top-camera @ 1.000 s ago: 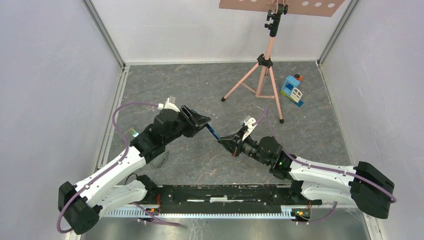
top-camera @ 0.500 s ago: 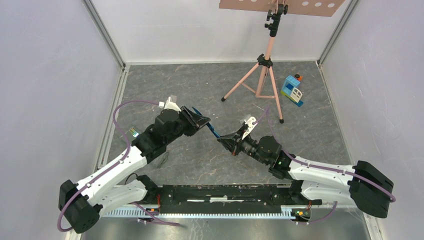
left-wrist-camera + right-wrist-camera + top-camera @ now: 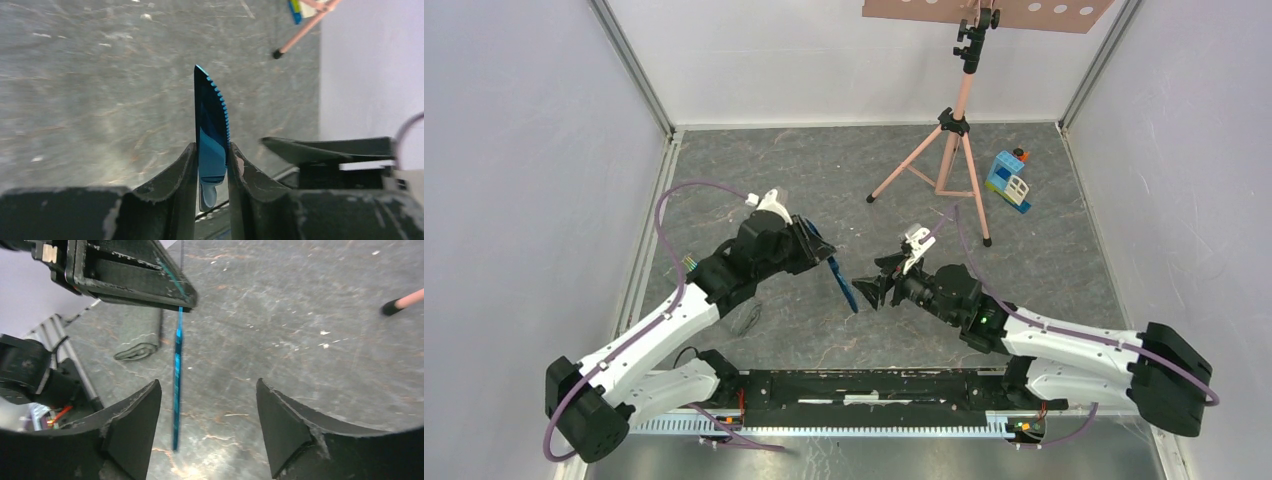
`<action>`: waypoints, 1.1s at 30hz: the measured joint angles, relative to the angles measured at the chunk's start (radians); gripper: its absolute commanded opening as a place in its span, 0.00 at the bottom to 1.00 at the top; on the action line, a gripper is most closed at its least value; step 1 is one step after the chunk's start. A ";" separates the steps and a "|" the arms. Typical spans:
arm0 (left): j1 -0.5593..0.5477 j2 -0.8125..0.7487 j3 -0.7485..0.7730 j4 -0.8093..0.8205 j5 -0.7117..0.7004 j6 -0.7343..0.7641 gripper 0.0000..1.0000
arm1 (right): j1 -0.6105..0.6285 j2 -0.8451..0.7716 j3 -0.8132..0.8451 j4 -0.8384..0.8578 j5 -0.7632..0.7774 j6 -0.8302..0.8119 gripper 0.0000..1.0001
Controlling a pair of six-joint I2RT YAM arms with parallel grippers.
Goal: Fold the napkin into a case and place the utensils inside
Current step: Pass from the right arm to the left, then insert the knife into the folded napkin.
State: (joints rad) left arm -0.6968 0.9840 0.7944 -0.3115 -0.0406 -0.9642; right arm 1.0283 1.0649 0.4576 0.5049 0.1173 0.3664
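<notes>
Handover's done: my right gripper (image 3: 207, 385) has just released, jaws wide open, and the slim blue serrated metal knife (image 3: 209, 110) now hangs clenched in my left gripper (image 3: 212, 150) alone, above the grey marbled surface (image 3: 300, 315), ready for what looks like the folded dark grey cloth napkin (image 3: 140, 335).

The blue knife (image 3: 211, 125) looks to me like metal, very glossy, with an almost mirror-like shine on the blade and small teeth along one edge. The fingers (image 3: 180, 175) of the left gripper (image 3: 211, 150) around the knife are matt black and rough, with pale chipped edges. Those of the right gripper (image 3: 207, 385) look the same. Beside the knife, the napkin (image 3: 141, 335) is soft matt cloth, I think woven, but it is blurred. The floor (image 3: 1044, 270) beneath the knife is a smooth marbled grey sheet with fine scratches and a dull sheen.
</notes>
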 measured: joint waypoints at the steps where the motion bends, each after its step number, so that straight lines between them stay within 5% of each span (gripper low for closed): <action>1: 0.015 0.000 0.008 -0.027 0.005 0.028 0.02 | 0.000 -0.017 0.000 -0.021 0.010 -0.010 0.83; 6: 0.205 -0.003 0.100 -0.263 0.026 0.234 0.02 | 0.000 -0.128 -0.011 -0.110 0.075 -0.097 0.90; 9: 0.420 0.013 0.190 -0.386 0.024 0.379 0.02 | 0.000 -0.158 -0.023 -0.158 0.095 -0.144 0.98; 18: 1.055 0.166 0.293 -0.445 0.014 0.653 0.02 | 0.000 -0.171 -0.084 -0.251 0.129 -0.230 0.98; 23: 1.159 0.246 0.283 -0.378 0.016 0.660 0.02 | -0.006 -0.230 -0.144 -0.251 0.158 -0.266 0.98; 33: 1.181 0.383 0.272 -0.329 -0.017 0.633 0.02 | 0.055 -0.275 -0.182 -0.232 0.240 -0.295 0.98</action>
State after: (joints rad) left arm 0.4843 1.3666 1.0664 -0.6403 -0.0578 -0.3313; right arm 1.0828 0.7898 0.2760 0.2729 0.3576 0.0711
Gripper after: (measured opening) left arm 0.316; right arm 0.982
